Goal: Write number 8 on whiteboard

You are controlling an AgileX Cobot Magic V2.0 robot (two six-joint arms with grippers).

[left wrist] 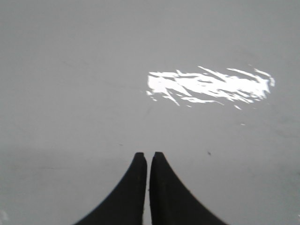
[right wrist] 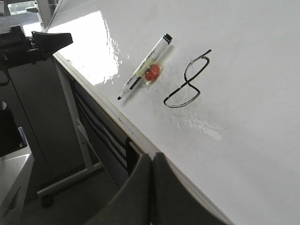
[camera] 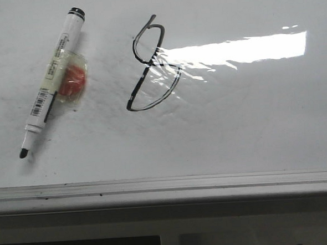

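Both grippers, left [left wrist: 148, 157] and right [right wrist: 152, 159], are pinched closed on nothing. Ahead of the right one, the number 8 [right wrist: 187, 80] sits on the whiteboard [right wrist: 253, 70]. A bump could smear its ink.

The left hand [left wrist: 148, 157] has smooth black tapered fingers; the right hand [right wrist: 152, 159], black too.

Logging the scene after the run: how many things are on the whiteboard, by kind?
Markers: 1, the marker, uncapped
Red pieces: 1, the red piece taped to the marker
Drawn figures: 1, the 8
Total: 3 on the whiteboard
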